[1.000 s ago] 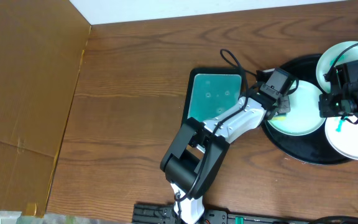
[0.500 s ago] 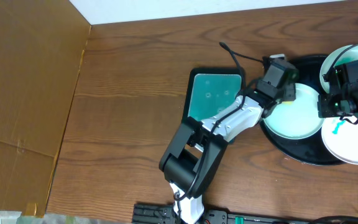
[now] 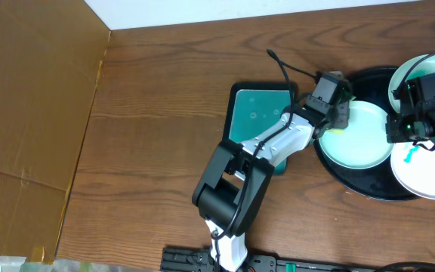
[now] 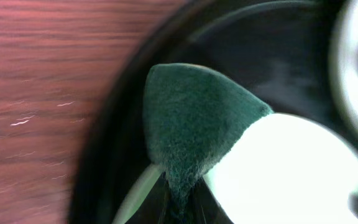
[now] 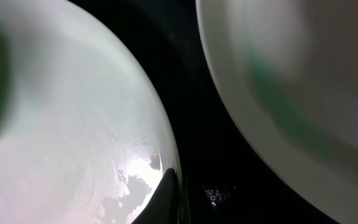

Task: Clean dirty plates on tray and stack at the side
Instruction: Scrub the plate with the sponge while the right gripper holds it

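At the far left a brown board (image 3: 29, 113) is seen standing upright, and beside it the wooden table (image 3: 157, 151) is spread out bare-grained. Further along, a small teal tray (image 3: 257, 113) with a black edge is found, and its near right corner is crossed by the left arm (image 3: 278, 143), which is stretched from the table's front edge toward the right. Now to the left gripper (image 3: 335, 112): it is held over the left rim of the black tray (image 3: 368, 187), and its jaws are clamped on a dark green pad (image 4: 191, 130). In the left wrist view that pad is shown fanned out from the grip, laid partly over the tray's glossy floor and partly over the edge of the left plate (image 3: 362, 143). This plate is set flat inside the tray, white with a pale turquoise tint along its near edge. Just beyond it, the far plate (image 3: 402, 72) is placed at the tray's back right, and the near plate (image 3: 429, 181) is set at the front right, cut by the frame edge and marked with a turquoise smear (image 3: 411, 153). Between these two the right gripper (image 3: 412, 130) is poised, its jaws brought together; in the right wrist view a dark fingertip is seen at a plate's rim, though whether anything is pinched cannot be told.
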Controlling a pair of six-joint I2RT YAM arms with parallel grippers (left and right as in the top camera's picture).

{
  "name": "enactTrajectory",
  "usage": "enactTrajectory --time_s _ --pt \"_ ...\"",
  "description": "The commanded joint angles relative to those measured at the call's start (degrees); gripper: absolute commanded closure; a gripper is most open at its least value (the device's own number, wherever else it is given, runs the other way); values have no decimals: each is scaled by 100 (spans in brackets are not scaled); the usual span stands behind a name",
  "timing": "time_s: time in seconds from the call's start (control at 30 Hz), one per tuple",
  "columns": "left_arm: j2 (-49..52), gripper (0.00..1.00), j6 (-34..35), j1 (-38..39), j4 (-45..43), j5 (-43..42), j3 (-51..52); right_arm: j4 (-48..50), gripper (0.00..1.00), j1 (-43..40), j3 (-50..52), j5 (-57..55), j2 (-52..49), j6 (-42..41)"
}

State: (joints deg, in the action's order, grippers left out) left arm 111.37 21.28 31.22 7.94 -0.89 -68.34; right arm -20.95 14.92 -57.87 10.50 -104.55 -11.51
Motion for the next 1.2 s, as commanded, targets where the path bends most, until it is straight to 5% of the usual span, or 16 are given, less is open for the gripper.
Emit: enactTrajectory --time_s 0.0,0.4,0.93,1.17 --pt "131 93 -282 -52 415 758 61 46 99 7 61 -59 -70 85" --pt "125 93 350 553 535 -214 61 151 99 7 61 -63 -70 85" --pt "-566 93 568 713 1650 -330 61 234 99 7 61 -125 -70 81" --pt "-914 93 1220 837 1637 -365 63 262 99 7 61 -125 -70 -31"
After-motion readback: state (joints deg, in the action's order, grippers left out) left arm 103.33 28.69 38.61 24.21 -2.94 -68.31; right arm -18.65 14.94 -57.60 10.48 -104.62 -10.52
